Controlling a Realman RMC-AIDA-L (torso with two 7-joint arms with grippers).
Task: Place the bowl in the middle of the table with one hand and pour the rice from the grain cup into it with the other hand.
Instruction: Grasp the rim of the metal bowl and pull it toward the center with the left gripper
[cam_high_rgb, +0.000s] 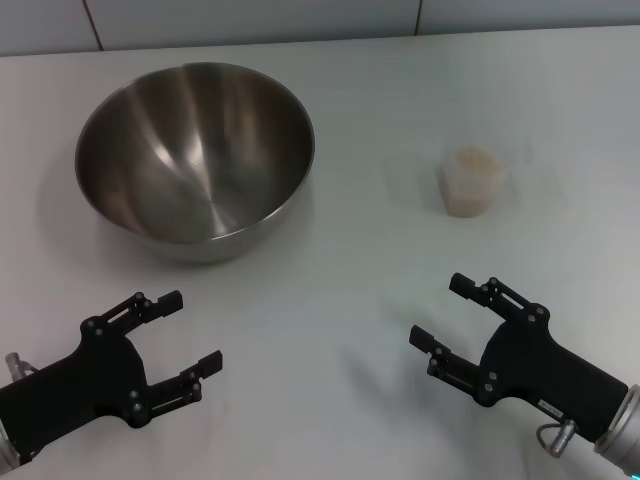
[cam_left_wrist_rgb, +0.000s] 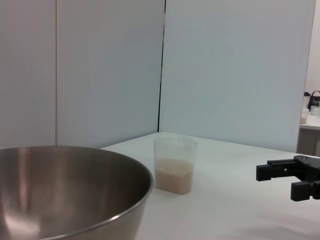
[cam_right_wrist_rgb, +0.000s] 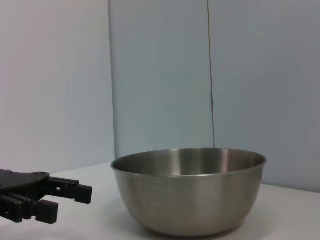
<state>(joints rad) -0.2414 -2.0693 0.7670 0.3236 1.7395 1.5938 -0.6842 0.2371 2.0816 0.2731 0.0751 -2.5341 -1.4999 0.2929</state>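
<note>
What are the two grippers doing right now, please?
Left gripper: open, holding nothing, near the bowl.
Right gripper: open, holding nothing, short of the grain cup.

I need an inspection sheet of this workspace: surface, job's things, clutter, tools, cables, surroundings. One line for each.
Surface: white table, bare between the items.
Job's things: steel bowl upright and empty, on the robot's left side; grain cup upright on the right side, partly filled with rice.
Clutter: nothing seen.
Tools: left tool open, near the table's front, before the bowl; right tool open, before the cup; both holding nothing.
Cables: a short one looped at the right gripper's wrist.
Surroundings: pale wall panels behind the table.
</note>
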